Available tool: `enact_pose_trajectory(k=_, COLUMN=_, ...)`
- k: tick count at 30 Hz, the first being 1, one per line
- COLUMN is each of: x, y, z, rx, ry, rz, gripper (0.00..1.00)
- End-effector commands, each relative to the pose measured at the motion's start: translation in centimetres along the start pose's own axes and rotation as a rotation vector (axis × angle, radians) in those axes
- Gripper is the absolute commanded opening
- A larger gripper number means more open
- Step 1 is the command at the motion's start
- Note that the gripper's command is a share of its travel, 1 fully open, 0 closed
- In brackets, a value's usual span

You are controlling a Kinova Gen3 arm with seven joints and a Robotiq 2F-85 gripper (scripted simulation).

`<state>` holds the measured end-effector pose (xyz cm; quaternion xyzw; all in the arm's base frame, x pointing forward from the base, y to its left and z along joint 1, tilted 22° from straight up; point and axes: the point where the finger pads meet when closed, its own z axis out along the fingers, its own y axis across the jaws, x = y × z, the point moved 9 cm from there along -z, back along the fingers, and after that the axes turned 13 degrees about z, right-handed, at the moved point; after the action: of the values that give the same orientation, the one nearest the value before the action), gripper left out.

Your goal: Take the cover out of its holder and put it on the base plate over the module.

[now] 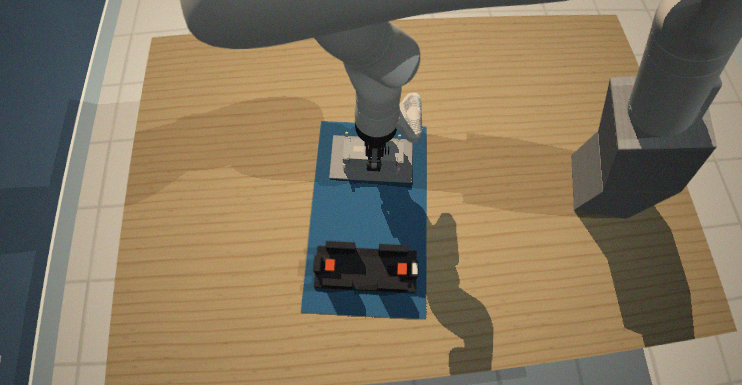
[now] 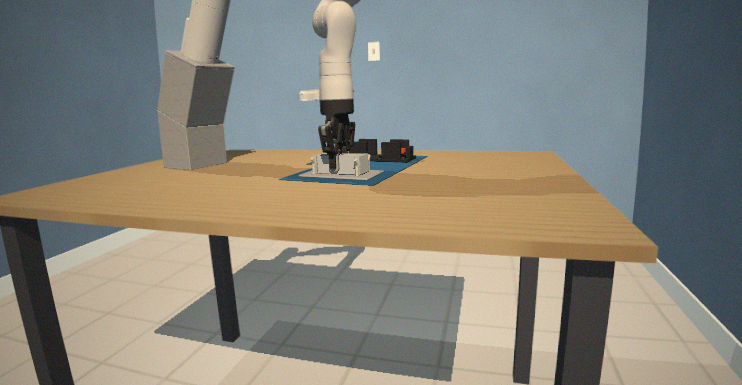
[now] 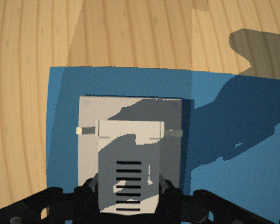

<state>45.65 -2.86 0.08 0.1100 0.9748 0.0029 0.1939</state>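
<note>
My gripper [image 1: 373, 166] [image 2: 333, 168] [image 3: 128, 184] is shut on the light grey cover [image 1: 354, 150] [image 2: 347, 164] [image 3: 128, 150], one finger on each long side. The cover looks level, with its slotted top up, and stands at the grey base plate [image 1: 336, 165] [image 2: 374, 174] [image 3: 88, 155]. No gap shows below it in the exterior view, but full seating cannot be told. The module is not visible; the cover hides that part of the plate. The black holder [image 1: 366, 268] [image 2: 393, 151] stands without the cover.
The blue mat [image 1: 340, 211] [image 3: 63, 125] lies under plate and holder on the wooden table [image 1: 218, 237] [image 2: 207, 200]. The holder carries two orange blocks [image 1: 329, 264] [image 1: 401, 268] and a small white piece [image 1: 414, 268]. The arm's grey pedestal [image 1: 659, 174] [image 2: 192, 117] stands to one side.
</note>
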Motion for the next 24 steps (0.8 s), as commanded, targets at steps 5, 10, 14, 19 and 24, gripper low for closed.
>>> enact_pose_trajectory(k=5, x=-0.25, y=0.06, z=0.01, rx=-0.001, ry=-0.002, rz=0.000, gripper=0.00)
enact_pose_trajectory(k=10, x=-0.31, y=0.08, z=0.03, rx=-0.001, ry=-0.002, rz=0.000, gripper=0.00)
enact_pose_trajectory(k=14, x=-0.31, y=0.08, z=0.03, rx=-0.001, ry=-0.002, rz=0.000, gripper=0.00)
enact_pose_trajectory(k=19, x=-0.24, y=0.06, z=0.08, rx=-0.001, ry=-0.001, rz=0.000, gripper=0.00)
enact_pose_trajectory(k=24, x=-0.21, y=0.05, z=0.14, rx=-0.001, ry=-0.002, rz=0.000, gripper=0.00)
